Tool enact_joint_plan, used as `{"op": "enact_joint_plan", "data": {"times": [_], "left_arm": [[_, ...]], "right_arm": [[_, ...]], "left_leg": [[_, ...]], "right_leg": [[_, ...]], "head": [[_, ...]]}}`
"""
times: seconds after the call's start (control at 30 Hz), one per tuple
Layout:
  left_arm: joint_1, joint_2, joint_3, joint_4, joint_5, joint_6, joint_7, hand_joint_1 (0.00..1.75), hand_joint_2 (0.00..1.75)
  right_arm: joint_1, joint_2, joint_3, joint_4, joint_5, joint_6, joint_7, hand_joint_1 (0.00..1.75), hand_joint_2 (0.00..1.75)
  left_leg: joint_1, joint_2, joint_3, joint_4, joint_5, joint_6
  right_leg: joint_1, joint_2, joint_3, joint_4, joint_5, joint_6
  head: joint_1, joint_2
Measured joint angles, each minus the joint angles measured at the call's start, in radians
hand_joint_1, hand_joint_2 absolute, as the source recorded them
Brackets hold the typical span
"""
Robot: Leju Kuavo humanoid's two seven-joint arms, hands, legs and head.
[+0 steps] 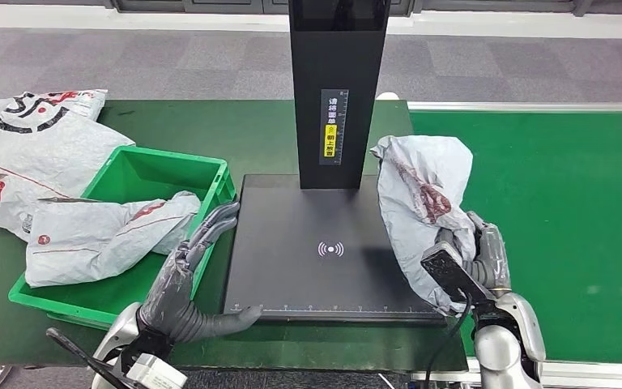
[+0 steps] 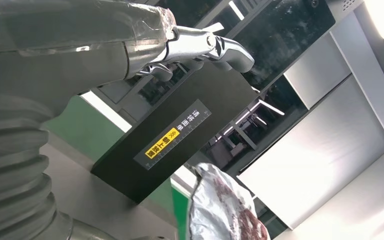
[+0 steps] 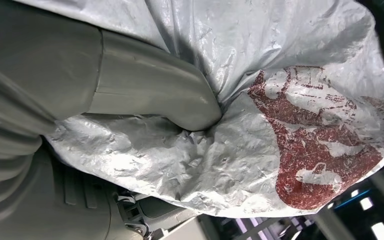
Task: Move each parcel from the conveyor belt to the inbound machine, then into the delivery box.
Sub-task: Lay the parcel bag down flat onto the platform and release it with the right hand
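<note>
right hand (image 1: 476, 258) has a firm grip on a crumpled grey plastic parcel with red print (image 1: 421, 194), holding it up over the right edge of the flat black inbound machine plate (image 1: 308, 251), just right of the machine's black upright column (image 1: 336, 89). left hand (image 1: 190, 267) holds nothing, fingers loosely spread, sitting between the plate's near left edge and the green plastic delivery box (image 1: 142, 174) to the left. a second grey parcel (image 1: 101, 235) lies in that box, and a bigger white bag with red and black print (image 1: 28, 146) sits on the green table at far left.
</note>
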Motion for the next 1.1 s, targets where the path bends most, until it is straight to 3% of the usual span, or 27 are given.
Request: {"op": "enact_joint_plan", "data": {"times": [0.23,0.67,1.1], "left_arm": [[-0.001,0.003,0.000,0.000,0.003,0.000,0.000,0.00,1.75],[-0.003,0.005,0.000,-0.001,0.004,-0.001,0.005,0.00,1.75],[-0.020,0.006,0.000,0.003,0.010,0.002,0.012,0.00,1.75]], "right_arm": [[-0.029,0.001,0.078,0.070,-0.037,0.025,-0.024,1.75,1.75],[-0.057,0.007,0.123,0.132,-0.056,0.052,-0.021,1.75,1.75],[-0.197,0.029,0.181,0.401,-0.102,0.065,-0.061,1.75,1.75]], "left_leg": [[0.000,-0.001,0.000,0.000,0.000,0.000],[0.000,-0.001,0.000,0.000,0.000,0.000],[0.000,-0.001,0.000,0.000,0.001,-0.001]], "right_leg": [[0.000,-0.001,0.000,0.000,0.000,0.000],[0.000,0.000,0.000,0.000,0.000,0.000],[0.000,-0.001,0.000,0.000,0.000,0.000]], "head": [[0.000,0.000],[0.000,0.000],[0.000,0.000]]}}
